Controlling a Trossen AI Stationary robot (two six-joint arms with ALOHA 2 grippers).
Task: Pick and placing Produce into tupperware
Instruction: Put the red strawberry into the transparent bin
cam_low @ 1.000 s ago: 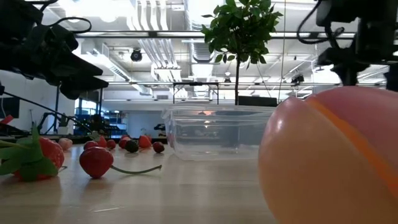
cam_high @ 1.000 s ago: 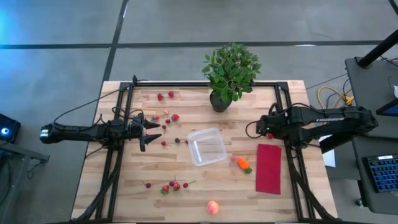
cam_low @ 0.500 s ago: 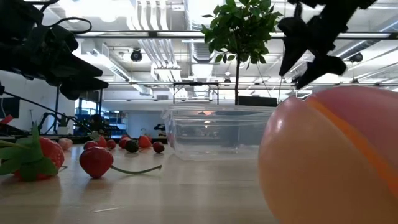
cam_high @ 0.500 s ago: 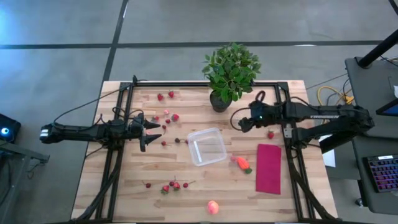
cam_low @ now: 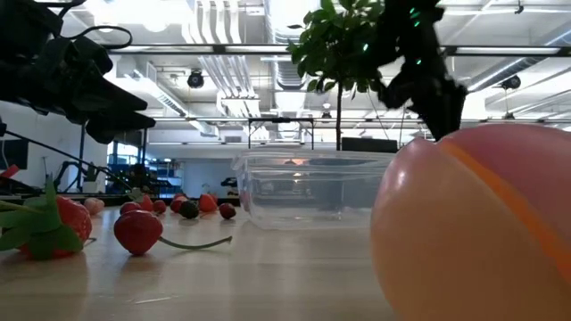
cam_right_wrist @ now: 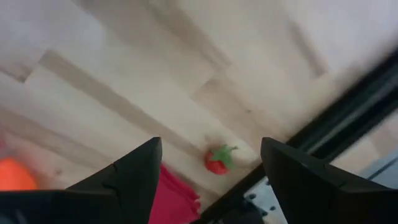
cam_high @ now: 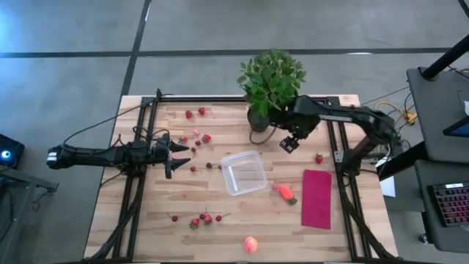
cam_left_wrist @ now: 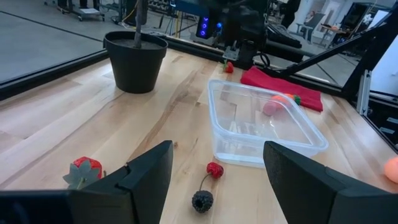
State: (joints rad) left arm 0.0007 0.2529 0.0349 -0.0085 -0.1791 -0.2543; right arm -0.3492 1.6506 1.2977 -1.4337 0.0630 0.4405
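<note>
High view: the right end effector [cam_high: 288,143] hangs empty with fingers apart just beside the potted plant [cam_high: 271,84]; the tupperware [cam_high: 243,172] sits empty below and to its left in this view, a strawberry [cam_high: 319,158] lies near its other side, and the carrot [cam_high: 286,192] rests further down beside the red cloth [cam_high: 316,198]. The left end effector [cam_high: 176,152] waits partly open over the worktop [cam_high: 146,213], scattered strawberries [cam_high: 199,137] around it, the tupperware well off its tips.
</note>
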